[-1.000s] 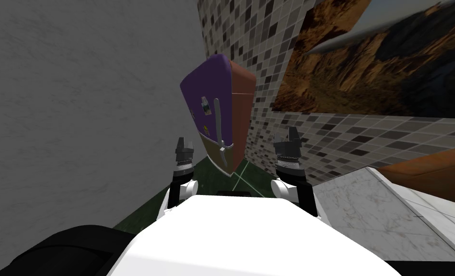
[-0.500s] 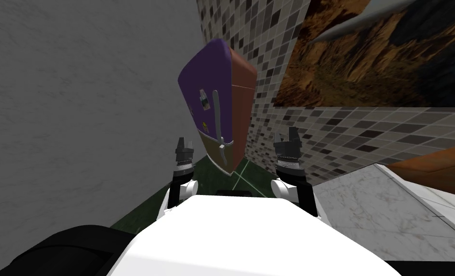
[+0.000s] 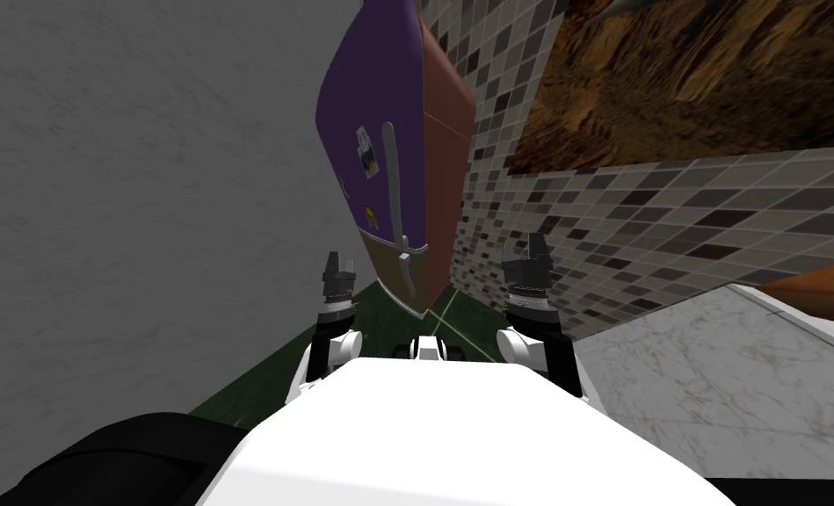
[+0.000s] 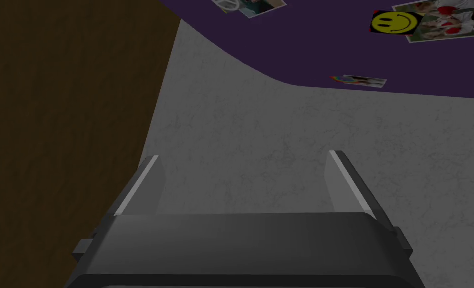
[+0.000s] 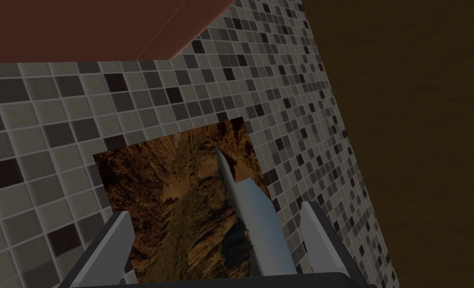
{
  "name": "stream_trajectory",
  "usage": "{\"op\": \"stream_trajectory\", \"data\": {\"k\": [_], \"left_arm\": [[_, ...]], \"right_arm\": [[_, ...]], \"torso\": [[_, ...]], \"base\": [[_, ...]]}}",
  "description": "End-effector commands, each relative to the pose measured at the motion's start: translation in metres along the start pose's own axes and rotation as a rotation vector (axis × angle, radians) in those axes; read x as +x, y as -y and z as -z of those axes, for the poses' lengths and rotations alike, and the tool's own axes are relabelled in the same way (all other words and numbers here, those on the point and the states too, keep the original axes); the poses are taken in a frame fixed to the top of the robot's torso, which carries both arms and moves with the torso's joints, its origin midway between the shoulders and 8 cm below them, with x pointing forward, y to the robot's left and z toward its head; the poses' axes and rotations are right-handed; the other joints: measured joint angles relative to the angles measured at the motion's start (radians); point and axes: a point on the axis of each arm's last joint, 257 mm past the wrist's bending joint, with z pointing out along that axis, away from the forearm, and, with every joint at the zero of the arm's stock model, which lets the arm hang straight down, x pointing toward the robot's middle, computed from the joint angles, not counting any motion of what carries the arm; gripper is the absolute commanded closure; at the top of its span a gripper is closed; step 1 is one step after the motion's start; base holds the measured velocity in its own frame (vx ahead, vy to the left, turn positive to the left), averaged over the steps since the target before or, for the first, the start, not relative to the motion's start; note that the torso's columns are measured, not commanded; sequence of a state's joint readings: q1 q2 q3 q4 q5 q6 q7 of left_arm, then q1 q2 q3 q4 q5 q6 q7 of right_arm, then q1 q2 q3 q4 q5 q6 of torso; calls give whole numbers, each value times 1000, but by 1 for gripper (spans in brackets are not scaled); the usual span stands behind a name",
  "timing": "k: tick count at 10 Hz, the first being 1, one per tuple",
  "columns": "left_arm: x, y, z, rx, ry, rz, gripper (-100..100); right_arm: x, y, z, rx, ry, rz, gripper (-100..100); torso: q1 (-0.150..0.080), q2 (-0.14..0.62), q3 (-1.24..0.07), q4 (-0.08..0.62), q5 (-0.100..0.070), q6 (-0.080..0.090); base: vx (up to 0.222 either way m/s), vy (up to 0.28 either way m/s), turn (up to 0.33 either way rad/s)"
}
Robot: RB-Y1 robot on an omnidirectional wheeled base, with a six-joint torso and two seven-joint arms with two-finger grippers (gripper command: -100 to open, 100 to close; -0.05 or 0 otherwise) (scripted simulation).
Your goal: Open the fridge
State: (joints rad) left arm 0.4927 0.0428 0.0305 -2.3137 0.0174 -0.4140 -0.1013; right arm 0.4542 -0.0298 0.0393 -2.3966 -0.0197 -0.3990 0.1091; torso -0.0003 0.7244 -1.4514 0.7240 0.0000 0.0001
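Held the left gripper (image 3: 338, 261) up short of the fridge (image 3: 446, 149), on the side of its purple front, fingers (image 4: 148, 182) spread wide and gripping nothing. Held the right gripper (image 3: 529, 248) up short of the fridge too, out past its red-brown flank, fingers just as wide apart and equally empty. Had a white marble desk (image 3: 722, 395) close by on the fridge's red-brown side, well apart from it. Stood with the fridge ahead, between the two grippers and clear of both. Saw dark green floor (image 3: 380, 316) running up to the fridge's foot. Found two doors on the fridge's front, both lying flush: a small tan lower door (image 3: 388, 268) and above it a tall purple upper door (image 3: 362, 97). Noted a long pale handle (image 3: 392, 189) running down the upper door near the edge that meets the red-brown flank, and a shorter handle (image 3: 409, 279) on the lower door just beneath it. Made out a yellow smiley sticker (image 4: 399, 22) and a few photos (image 4: 358, 80) stuck on the purple door, away from the handle. Saw a plain grey wall (image 3: 142, 193) on the fridge's purple side, a tiled wall (image 3: 582, 228) in mixed greys behind its red-brown flank, and a big picture (image 3: 696, 79) of brown rock hung on those tiles farther off.
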Motion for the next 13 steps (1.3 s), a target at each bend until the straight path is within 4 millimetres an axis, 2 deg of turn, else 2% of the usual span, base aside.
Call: {"op": "stream_trajectory", "data": {"k": [1, 10, 13], "left_arm": [[10, -11, 1, -16, -63, -50, -100], [30, -86, 18, -154, -167, -240, -100], [37, -117, 27, -201, -239, -337, -100]], "right_arm": [[0, 0, 0, 0, 0, 0, 0], [0, 0, 0, 0, 0, 0, 0], [0, 0, 0, 0, 0, 0, 0]], "torso": [[0, 9, -20, 10, 0, 0], [0, 14, -24, 14, 0, 0], [0, 12, -26, 14, 0, 0]], "base": [[44, -37, -33], [92, -58, -48], [107, -71, -60]]}}
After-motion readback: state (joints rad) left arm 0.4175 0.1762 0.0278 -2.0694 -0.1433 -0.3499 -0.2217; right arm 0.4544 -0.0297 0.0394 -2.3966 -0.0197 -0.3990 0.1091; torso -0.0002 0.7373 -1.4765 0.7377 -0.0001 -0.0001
